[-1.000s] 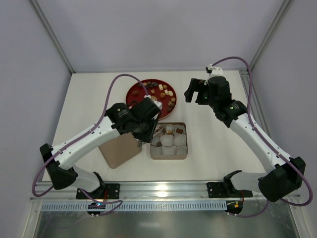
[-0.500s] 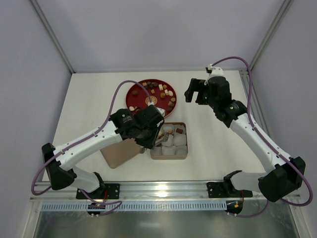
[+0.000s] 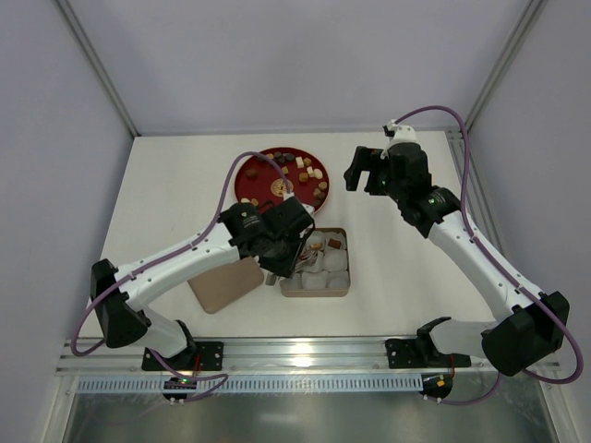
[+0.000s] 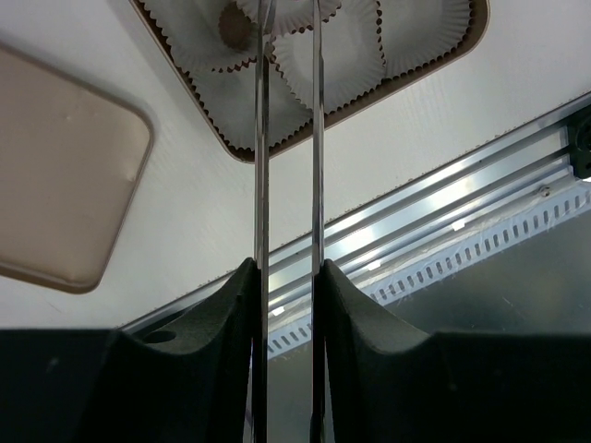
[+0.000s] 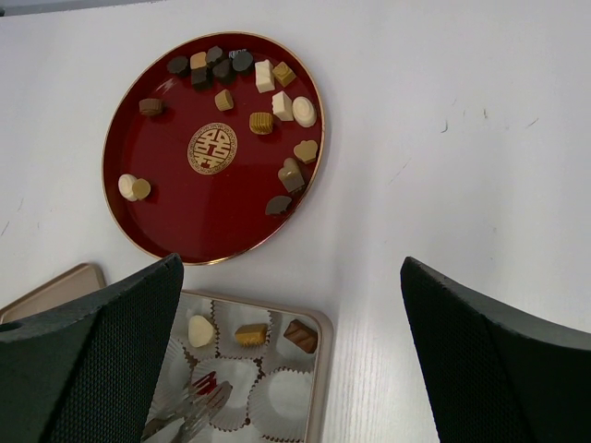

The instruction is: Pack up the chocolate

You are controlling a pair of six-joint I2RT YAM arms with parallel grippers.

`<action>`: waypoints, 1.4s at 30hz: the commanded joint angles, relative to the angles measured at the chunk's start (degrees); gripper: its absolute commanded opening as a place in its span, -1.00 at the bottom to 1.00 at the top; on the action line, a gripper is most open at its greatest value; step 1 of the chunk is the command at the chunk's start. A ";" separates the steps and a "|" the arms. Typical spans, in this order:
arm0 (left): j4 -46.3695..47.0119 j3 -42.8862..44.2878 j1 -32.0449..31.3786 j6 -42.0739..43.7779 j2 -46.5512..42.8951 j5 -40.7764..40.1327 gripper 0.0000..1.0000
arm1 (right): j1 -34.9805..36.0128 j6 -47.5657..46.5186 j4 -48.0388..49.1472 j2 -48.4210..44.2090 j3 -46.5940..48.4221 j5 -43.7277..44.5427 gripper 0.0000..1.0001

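I'm looking down on the white table [image 3: 157,194], with both arms reaching out across it. The left arm [image 3: 185,258] is bent in toward the middle and the right arm [image 3: 480,258] stretches up the far right side.

The right gripper [image 5: 291,268] hangs high above the table. Its fingers are spread wide and there's nothing between them.

The left gripper [image 4: 287,11] carries two long thin blades, parallel with a narrow gap, and they're pointing down into the box. The blade tips run off the top of the wrist view, so I can't tell whether anything is pinched there.

At the far centre is the round red plate [image 5: 203,212], with a gold emblem [image 5: 211,149] in the middle. Just in front of it is the tan box [image 3: 316,293], and its lid [image 3: 222,281] lies flat to the left of the box.

The box is lined with white paper cups [image 4: 342,46].

As for the chocolate [image 5: 277,92], most pieces are scattered over the far and right parts of the plate. Three more sit in the box's far row of cups, and one dark piece sits in a cup just beside the left blade.
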 commanded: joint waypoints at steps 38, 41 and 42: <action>-0.01 21.90 23.33 8.74 8.29 -6.33 -0.19 | -0.65 0.05 2.05 -0.11 0.35 -1.97 0.99; -0.45 25.07 27.55 10.58 12.86 -7.74 -0.20 | -0.74 0.22 2.05 -0.29 0.26 -2.32 0.99; -0.80 25.52 28.43 11.20 13.74 -8.18 -0.21 | -0.83 0.14 1.97 -0.38 0.26 -2.32 1.00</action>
